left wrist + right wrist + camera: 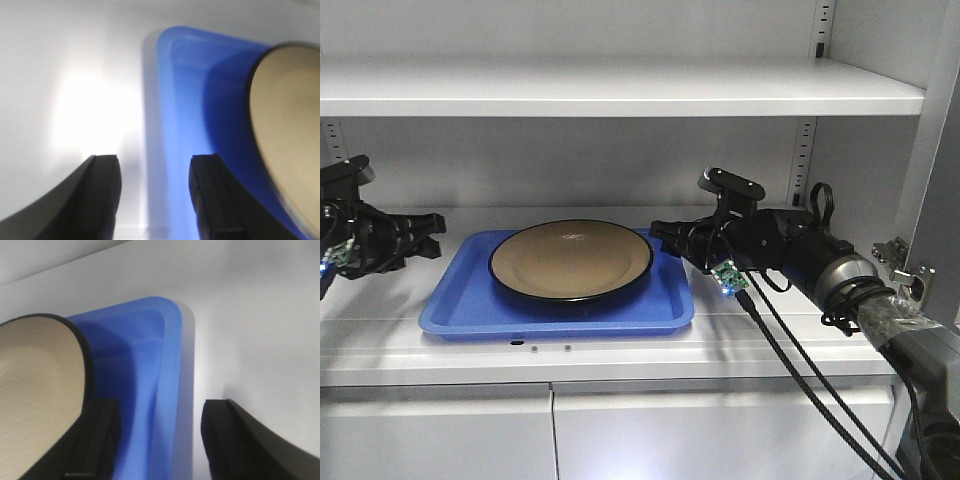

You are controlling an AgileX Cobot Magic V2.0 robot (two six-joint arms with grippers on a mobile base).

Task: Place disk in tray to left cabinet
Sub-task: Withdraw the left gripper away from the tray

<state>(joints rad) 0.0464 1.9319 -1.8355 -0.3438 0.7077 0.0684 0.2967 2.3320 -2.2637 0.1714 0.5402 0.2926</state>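
The tan disk (570,258) with its black rim lies flat in the blue tray (460,300). The tray rests on a shelf of the left cabinet (620,352). My left gripper (430,238) is open at the tray's left end. In the left wrist view its fingers (107,190) straddle the tray's rim (172,100) without touching it, and the disk (290,125) lies to the right. My right gripper (665,240) is open at the tray's right end. The right wrist view has the rim (172,365) between its fingers (227,435), with the disk (35,380) on the left.
An upper shelf (620,90) hangs close above both arms. Slotted rails (806,150) run down the back wall. A grey door with a hinge (905,265) stands at the right beside my right arm. Lower double doors (550,430) sit under the shelf. Cables (800,380) trail from the right arm.
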